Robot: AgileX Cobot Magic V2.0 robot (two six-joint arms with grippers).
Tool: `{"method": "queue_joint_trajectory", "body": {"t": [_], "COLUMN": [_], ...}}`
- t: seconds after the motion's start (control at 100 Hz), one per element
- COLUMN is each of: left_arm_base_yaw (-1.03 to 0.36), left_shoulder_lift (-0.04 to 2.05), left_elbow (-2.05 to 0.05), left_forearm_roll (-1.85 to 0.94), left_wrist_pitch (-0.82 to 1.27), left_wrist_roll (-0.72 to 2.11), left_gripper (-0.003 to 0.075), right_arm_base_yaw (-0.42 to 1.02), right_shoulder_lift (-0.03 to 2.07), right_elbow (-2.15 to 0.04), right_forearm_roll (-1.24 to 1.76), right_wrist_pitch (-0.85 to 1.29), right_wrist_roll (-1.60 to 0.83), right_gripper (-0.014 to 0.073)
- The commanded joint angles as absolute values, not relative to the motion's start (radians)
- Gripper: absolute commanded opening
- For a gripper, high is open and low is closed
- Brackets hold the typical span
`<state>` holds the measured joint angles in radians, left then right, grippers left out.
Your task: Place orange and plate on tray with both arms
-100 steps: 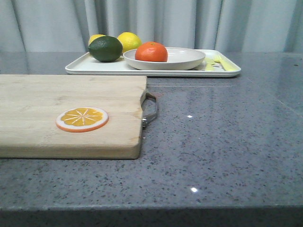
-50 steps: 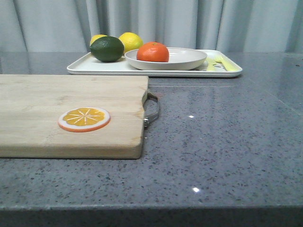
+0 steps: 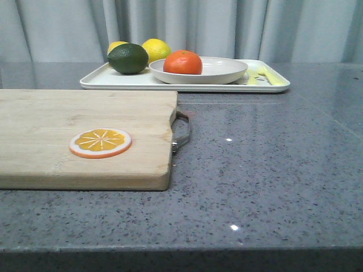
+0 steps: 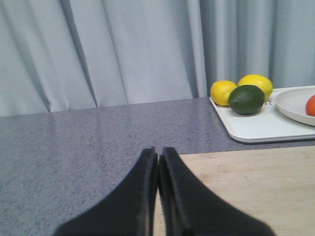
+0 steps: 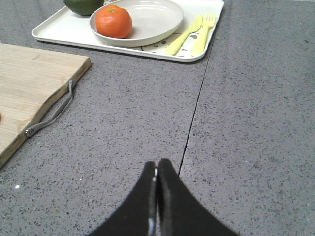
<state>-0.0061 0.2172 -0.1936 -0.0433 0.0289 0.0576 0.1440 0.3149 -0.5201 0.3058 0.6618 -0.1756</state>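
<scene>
Over the table (image 5: 236, 123), right claw (image 5: 156, 172) hangs closed.

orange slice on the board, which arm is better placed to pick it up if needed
Left. The orange slice lies on the cutting board, which sits on the robot's left; the shut left gripper hangs over it, while the shut right gripper is over bare counter beside it.

No legible text, label, brand, number or sign is showing on the tray (image 3: 266, 85), the plate (image 3: 224, 71) or the cutting board (image 3: 57, 122).
</scene>
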Motion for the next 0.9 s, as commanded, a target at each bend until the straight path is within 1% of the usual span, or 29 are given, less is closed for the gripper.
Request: {"method": "queue_joint_trajectory", "body": {"t": [0.0,0.11,0.35,0.42,0.89], "left_arm_base_yaw": [0.029,0.055,0.055,0.055,0.055], "left_shoulder_lift": [0.176,0.112,-0.043,-0.036,-0.038], "left_elbow": [-0.177,-0.114,0.009,0.009,0.011], "left_forearm_roll": [-0.071,-0.079,-0.079,-0.079,-0.088], "left_wrist_pitch": [-0.055,-0.055,-0.055,-0.021,0.025], "left_wrist_roll": [0.052,0.03,-0.049,-0.051,-0.053], "left_gripper": [-0.002,-0.002,-0.002,-0.002,-0.002], "right_arm_base_yaw": [0.141,0.141,0.141,0.141,0.141], "right_shoulder_lift": [0.321,0.321,0.321,0.321,0.321], "right_elbow": [-0.544,-0.544,-0.544,-0.544,-0.544], "right_forearm_roll": [0.321,0.321,0.321,0.321,0.321], "right_wrist_pitch": [0.594,0.594,0.594,0.594,0.592], "right_wrist_roll": [-0.185,-0.185,-0.185,-0.185,-0.185], "right_gripper": [-0.0067,-0.0067,-0.0067,-0.0067,-0.0067]}}
